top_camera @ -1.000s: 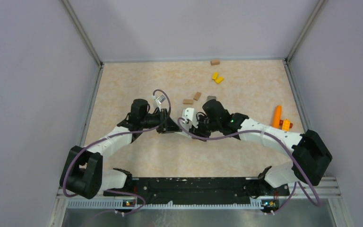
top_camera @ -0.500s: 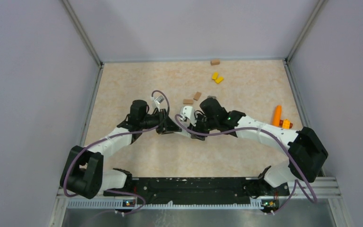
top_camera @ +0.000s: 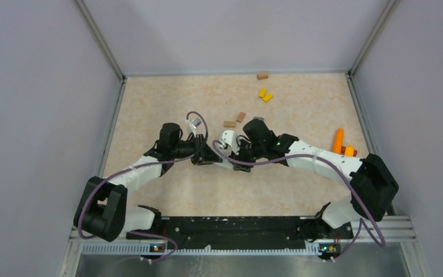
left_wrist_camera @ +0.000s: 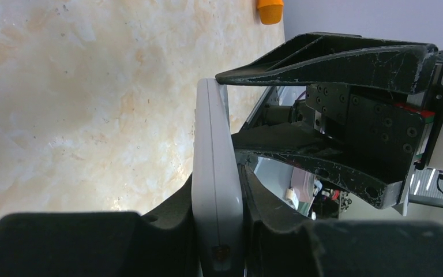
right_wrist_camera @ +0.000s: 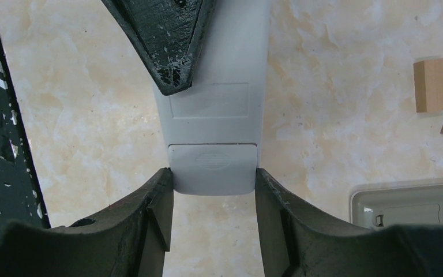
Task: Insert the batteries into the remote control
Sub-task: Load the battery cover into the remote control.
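Remote (right_wrist_camera: 225,115) sits clamped between left claw (left_wrist_camera: 216,193) and right claw (right_wrist_camera: 213,180).

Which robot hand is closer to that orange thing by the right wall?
Right. The right hand holds the remote mid-table, the orange piece off to its right; the left hand holds it farther left.

arms (top_camera: 323,164): white shells, black joints | cables (top_camera: 259,166): purple loops | fingers (right_wrist_camera: 150,231): black, scuffed, perhaps paint-chipped
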Robot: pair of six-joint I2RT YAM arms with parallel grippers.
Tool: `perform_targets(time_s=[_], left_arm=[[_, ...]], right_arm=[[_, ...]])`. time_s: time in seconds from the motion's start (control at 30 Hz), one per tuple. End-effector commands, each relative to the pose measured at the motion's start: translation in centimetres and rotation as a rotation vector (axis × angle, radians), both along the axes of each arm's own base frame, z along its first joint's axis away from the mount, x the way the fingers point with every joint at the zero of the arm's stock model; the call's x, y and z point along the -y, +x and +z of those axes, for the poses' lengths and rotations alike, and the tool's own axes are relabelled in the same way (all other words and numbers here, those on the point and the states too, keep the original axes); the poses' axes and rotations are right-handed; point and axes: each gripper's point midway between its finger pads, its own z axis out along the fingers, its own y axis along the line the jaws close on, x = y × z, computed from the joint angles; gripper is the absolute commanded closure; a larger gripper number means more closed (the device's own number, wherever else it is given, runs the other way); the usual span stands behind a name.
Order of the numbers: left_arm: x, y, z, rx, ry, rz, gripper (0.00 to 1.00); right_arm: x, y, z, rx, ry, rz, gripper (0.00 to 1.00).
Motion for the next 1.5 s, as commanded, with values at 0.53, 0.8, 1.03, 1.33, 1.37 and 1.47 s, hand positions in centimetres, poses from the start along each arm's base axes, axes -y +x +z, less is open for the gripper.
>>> perform_targets(time_s=[0.53,0.8,1.03,1.33,1.37,1.47], left_arm=[[2.5,-4.9,6.5,0.07,-0.207,-0.356,1.0],[1.7,-3.5,6.0,0.029,-0.206,-0.293,1.0],[0.9,-2.7,5.3,0.003,-0.205,-0.254,1.0],[0.4,-2.3,5.0,-0.007,-0.205,-0.236,1.0],[0.3,-2.2,5.0,-0.01,-0.205,-0.233,1.0],[0.0,-2.0,4.9,-0.012,-0.204,-0.222,1.0]], right_arm=[[-3.2,1.2,2.6,0.109,0.103,0.076,0.47],[-3.0,1.2,2.1,0.084,0.071,0.058,0.44],[-2.7,1.7,2.2,0.1,0.064,0.029,0.4],[-3.2,1.7,3.8,0.119,0.122,0.033,0.13],[-3.3,1.6,4.0,0.121,0.13,0.034,0.12],[-3.6,1.2,5.1,0.116,0.168,0.041,0.1]])
